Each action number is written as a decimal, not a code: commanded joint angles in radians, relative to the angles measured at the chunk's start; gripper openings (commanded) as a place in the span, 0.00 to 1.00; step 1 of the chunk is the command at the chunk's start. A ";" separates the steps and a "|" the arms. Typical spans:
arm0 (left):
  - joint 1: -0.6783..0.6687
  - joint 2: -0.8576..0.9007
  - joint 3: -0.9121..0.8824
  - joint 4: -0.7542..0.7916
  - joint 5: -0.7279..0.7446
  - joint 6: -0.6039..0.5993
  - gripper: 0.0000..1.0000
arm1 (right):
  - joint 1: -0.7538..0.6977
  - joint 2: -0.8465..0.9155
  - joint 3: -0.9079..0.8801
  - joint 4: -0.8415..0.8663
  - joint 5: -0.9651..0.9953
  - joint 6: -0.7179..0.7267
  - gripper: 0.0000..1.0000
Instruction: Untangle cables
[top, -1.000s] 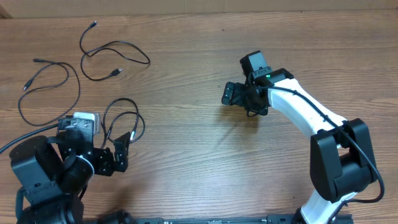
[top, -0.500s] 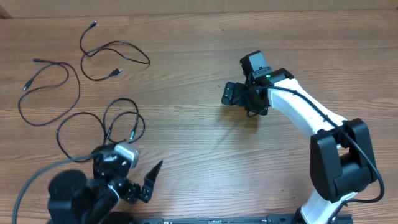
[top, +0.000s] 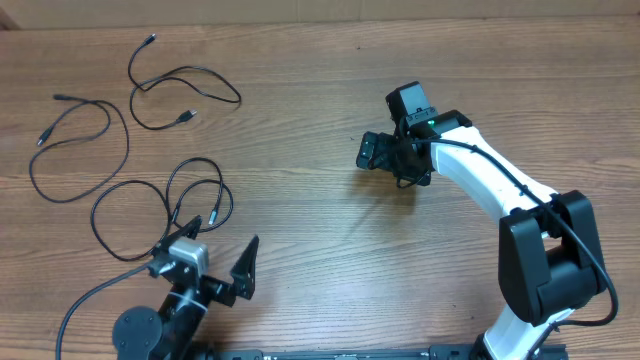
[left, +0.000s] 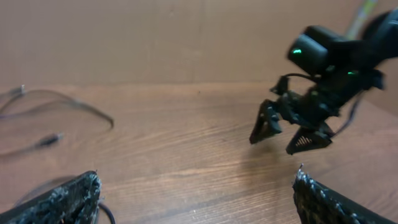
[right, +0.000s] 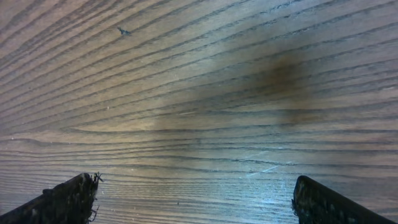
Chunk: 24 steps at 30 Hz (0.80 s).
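three cables lie on the left half of the wooden table (top: 320, 250), each apart from the others: one at the far side (top: 186, 117), one further left (top: 62, 98), and one looped over itself (top: 213, 216) just beyond the left gripper (left: 196, 193). that gripper sits at the near left edge, its jaws spread wide and holding nothing. the right gripper (left: 287, 132) hovers over bare wood right of centre, jaws also wide apart and empty.
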 joint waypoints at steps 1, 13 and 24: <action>-0.006 -0.016 -0.058 0.054 -0.096 -0.121 1.00 | 0.000 -0.001 -0.006 0.005 0.010 -0.001 1.00; -0.005 -0.016 -0.294 0.366 -0.224 -0.091 1.00 | 0.000 -0.001 -0.006 0.005 0.010 -0.001 1.00; -0.005 -0.016 -0.332 0.385 -0.182 0.106 1.00 | 0.000 -0.001 -0.006 0.005 0.010 -0.001 1.00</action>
